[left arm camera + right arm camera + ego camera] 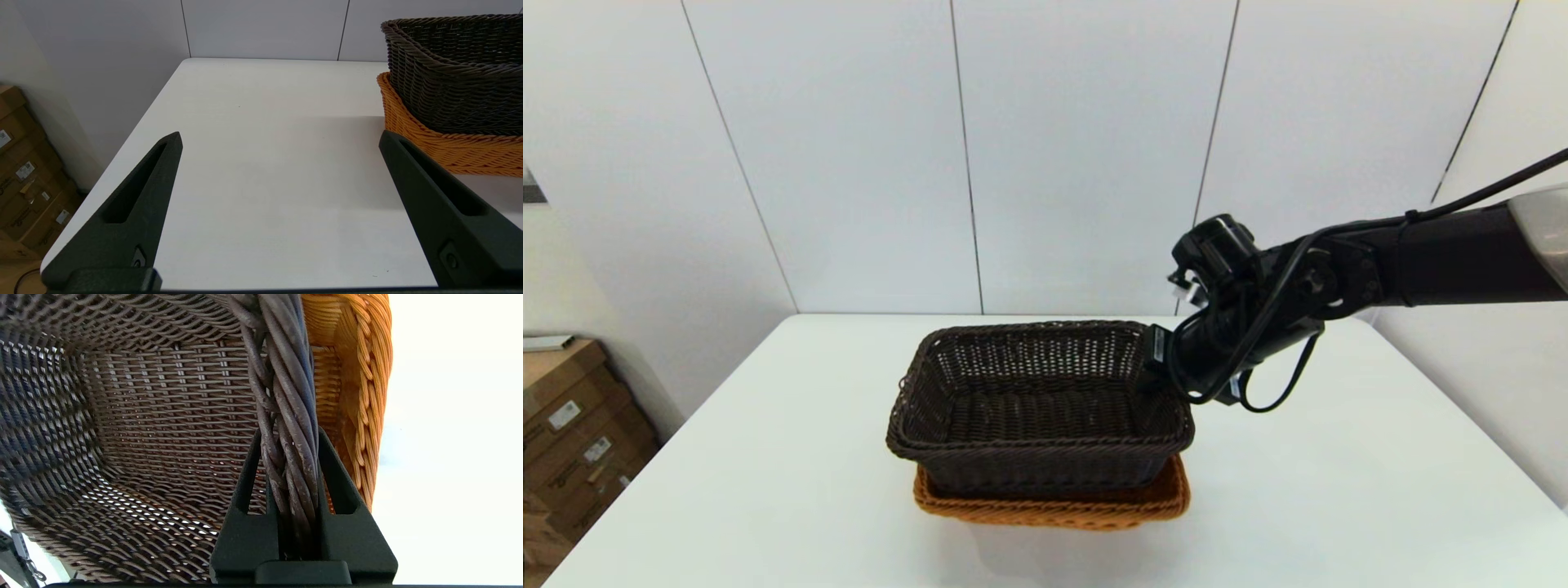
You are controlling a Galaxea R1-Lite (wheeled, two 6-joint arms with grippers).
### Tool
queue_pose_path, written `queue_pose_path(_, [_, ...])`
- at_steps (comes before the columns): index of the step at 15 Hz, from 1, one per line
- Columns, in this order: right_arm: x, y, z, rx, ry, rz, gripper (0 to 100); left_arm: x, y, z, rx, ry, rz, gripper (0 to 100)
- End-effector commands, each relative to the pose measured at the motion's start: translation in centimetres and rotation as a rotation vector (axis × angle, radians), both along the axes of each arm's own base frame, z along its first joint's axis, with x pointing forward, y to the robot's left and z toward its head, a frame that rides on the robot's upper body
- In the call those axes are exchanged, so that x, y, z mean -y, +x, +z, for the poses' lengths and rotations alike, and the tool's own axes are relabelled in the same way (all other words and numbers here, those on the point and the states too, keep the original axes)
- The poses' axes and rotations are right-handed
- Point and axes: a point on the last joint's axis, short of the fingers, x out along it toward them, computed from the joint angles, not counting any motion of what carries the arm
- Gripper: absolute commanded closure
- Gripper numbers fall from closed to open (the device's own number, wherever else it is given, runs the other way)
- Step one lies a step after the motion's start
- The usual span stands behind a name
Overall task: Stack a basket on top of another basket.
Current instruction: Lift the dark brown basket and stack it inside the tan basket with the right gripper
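The dark brown basket (1037, 408) sits nested inside the orange-tan basket (1054, 508) at the middle of the table, its rim standing well above the tan rim. My right gripper (288, 435) is shut on the dark basket's braided right rim (286, 396), one finger (249, 473) inside the wall and the other outside, between the two baskets. In the head view the right gripper (1156, 359) meets that rim at the basket's far right corner. My left gripper (280, 136) hovers open over bare table, left of both baskets (453, 77), holding nothing.
The white table (768, 474) spreads around the baskets, with its edges on the left and right. Cardboard boxes (572, 425) stand on the floor beyond the table's left edge. A panelled wall runs behind the table.
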Motion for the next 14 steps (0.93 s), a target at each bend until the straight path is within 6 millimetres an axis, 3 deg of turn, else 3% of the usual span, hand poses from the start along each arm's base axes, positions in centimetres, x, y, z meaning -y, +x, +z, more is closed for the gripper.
queue_pose_path(1, [0.14,-0.14,-0.19,-0.011,-0.001,-0.002,100,0.00,0.00,-0.01,-0.001,-0.001,0.001,0])
queue_pose_path(7, [0.25,-0.12,-0.26,-0.015,-0.001,-0.002,100,0.00,0.00,-0.01,-0.001,-0.001,0.001,0])
queue_pose_path(8, [0.31,-0.10,-0.26,-0.015,-0.001,-0.003,0,0.00,0.00,-0.01,-0.001,-0.001,0.001,0])
queue_pose_path(14, [0.51,0.01,-0.16,-0.011,0.001,-0.013,0,0.00,0.00,-0.01,-0.001,-0.001,0.001,0])
